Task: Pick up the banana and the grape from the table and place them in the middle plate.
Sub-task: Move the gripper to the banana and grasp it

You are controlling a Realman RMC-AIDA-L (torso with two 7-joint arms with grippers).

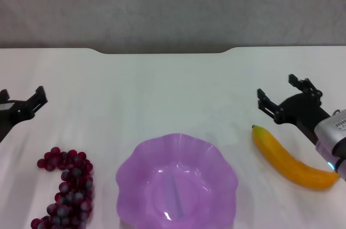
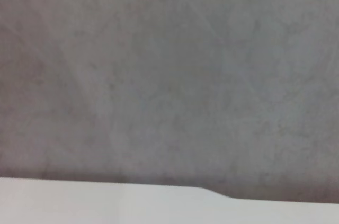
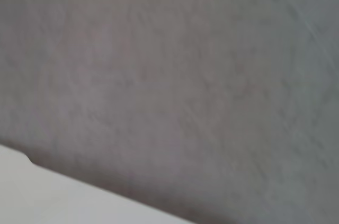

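Scalloped translucent purple plate [image 1: 177,181] near centre on white worktop [image 1: 162,88]; knobbly grapes [image 1: 67,188] left, partly cropped; smooth banana [image 1: 292,158] right. Both grippers [image 1: 22,99] [image 1: 282,95] spread wide, empty.

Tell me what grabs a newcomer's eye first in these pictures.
The purple middle plate stands out at once, empty at the near centre of the white table. The grape bunch lies to its left and the banana to its right, both apart from it. The left gripper and right gripper hang open above the table, each near its own fruit.
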